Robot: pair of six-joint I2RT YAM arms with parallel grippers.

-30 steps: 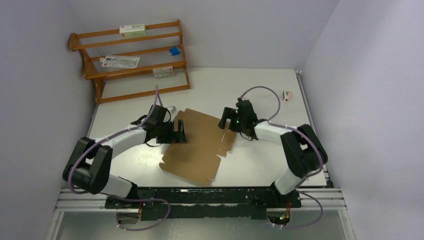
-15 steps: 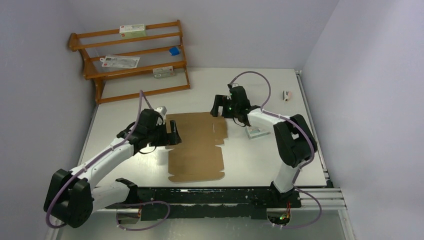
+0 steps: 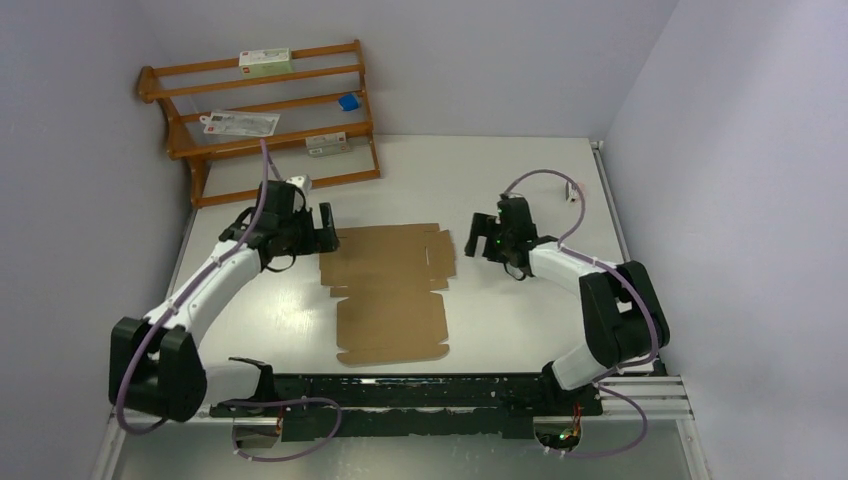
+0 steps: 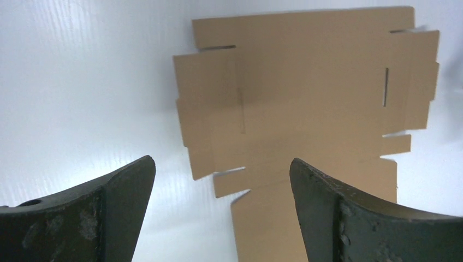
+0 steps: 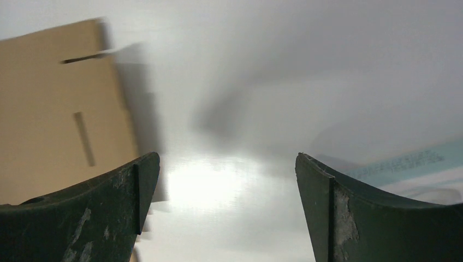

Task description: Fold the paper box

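The paper box (image 3: 390, 290) is a flat brown cardboard sheet, unfolded, lying on the white table between the arms. My left gripper (image 3: 322, 228) is open and empty, just off the sheet's far left corner. In the left wrist view the sheet (image 4: 306, 98) lies ahead of my open left gripper (image 4: 221, 164), showing its flaps and slots. My right gripper (image 3: 478, 238) is open and empty, just right of the sheet's far right corner. In the right wrist view the sheet's edge (image 5: 54, 109) shows at the left of my open right gripper (image 5: 226, 158).
A wooden rack (image 3: 270, 120) with small cartons and packets stands at the back left against the wall. A white carton with a teal stripe (image 5: 415, 169) lies on the table by my right finger. Walls close in on the table's left, back and right.
The sheet went from tilted between the open grippers to lying flat and square. Both grippers drew off it, the left one up and left, the right one rightwards.
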